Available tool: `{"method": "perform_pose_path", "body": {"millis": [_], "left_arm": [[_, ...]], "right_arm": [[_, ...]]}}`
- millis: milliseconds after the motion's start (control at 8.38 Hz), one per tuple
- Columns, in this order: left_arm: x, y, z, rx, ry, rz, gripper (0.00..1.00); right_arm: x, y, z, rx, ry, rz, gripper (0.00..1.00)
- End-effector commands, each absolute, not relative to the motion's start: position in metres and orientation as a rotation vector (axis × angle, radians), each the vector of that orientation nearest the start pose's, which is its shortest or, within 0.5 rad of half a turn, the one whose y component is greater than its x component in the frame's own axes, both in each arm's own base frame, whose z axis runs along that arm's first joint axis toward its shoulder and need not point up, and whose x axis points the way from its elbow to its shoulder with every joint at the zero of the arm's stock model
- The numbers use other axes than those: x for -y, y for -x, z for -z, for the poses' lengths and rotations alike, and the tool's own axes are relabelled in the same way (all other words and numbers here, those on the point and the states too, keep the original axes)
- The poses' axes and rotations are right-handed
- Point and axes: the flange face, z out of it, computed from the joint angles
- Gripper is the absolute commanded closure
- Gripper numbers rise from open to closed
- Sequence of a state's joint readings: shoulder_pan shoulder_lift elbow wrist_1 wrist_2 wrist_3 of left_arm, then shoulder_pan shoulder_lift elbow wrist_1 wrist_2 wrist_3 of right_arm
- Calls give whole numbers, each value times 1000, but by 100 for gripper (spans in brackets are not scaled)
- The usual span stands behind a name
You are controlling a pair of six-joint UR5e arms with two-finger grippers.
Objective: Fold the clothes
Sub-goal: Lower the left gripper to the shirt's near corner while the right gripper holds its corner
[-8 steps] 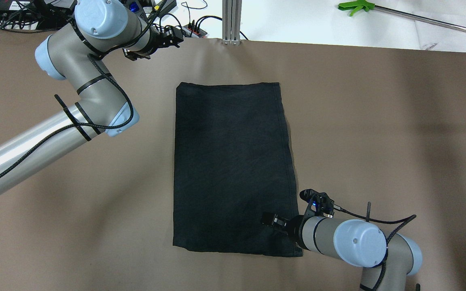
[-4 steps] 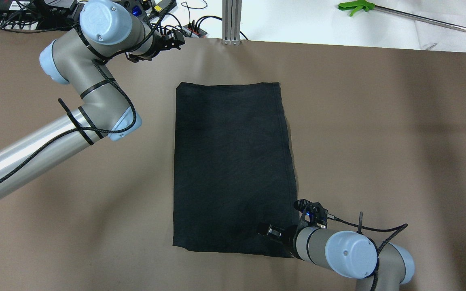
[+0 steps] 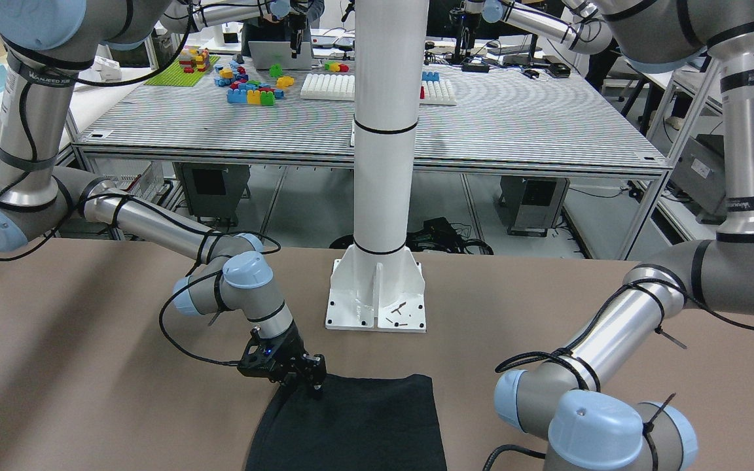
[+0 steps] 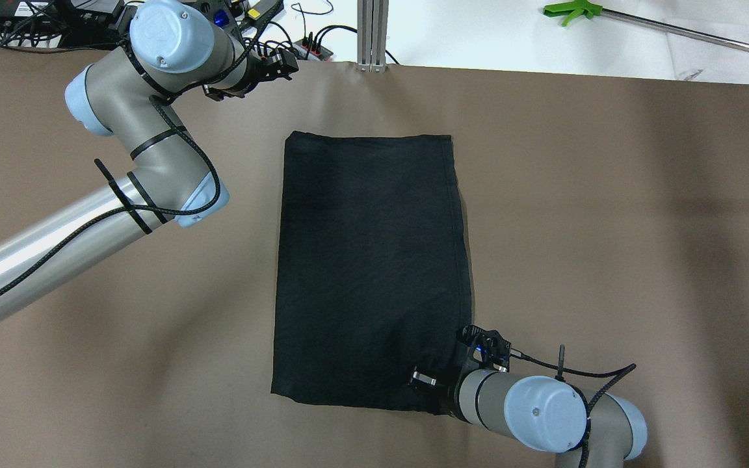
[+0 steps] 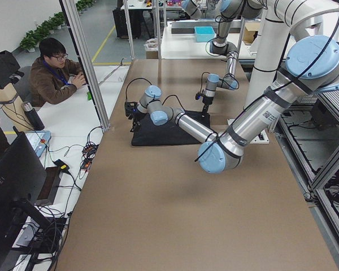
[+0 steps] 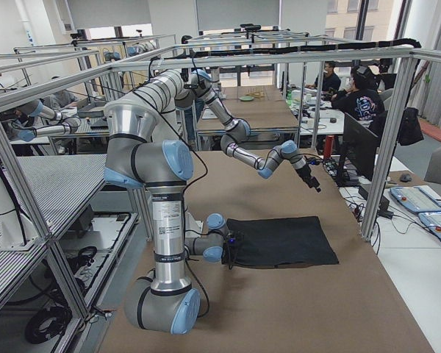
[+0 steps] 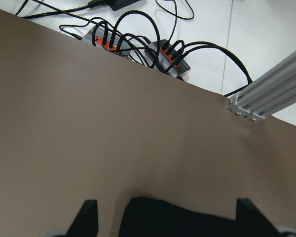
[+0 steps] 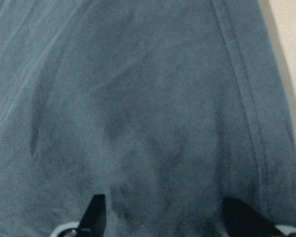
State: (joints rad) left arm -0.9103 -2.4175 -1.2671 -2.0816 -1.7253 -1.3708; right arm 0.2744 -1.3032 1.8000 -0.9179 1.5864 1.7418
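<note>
Overhead and front cameras face oppositely, sharing the cloth (image 4: pixel 368 260).

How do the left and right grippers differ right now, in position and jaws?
Place: the left gripper is beyond the far left corner of the black cloth, over bare table. The right gripper is over the cloth's near right corner.
Height: the left gripper hangs well clear of the table. The right gripper is low, its fingertips at or nearly on the fabric.
Shared: both have jaws open and hold nothing.
</note>
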Motion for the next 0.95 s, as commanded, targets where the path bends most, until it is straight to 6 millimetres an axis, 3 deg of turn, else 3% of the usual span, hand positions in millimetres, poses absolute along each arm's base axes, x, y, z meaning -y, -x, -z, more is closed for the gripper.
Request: {"method": "perform_pose_path", "body": {"millis": [0,239,477,716,835], "left_arm": [[695,-390,-202,-984,-444,559,0],[694,-388,-200,-991,-440,554,0],[679,-380,-181,-1050,-416,523,0],[615,-356,-178,-1202,-279,521,0],[580,-359,-173,-1260,-208,555,0]], "right_arm": [[286,539,-321,1182,-12,-429,100],[287,536,-312,1204,6,-456,100],[286,533,-307,1215,6,-455,100],[287,531,-307,1217,4,-457,100],[288,529,-303,1224,1,-458,100]]}}
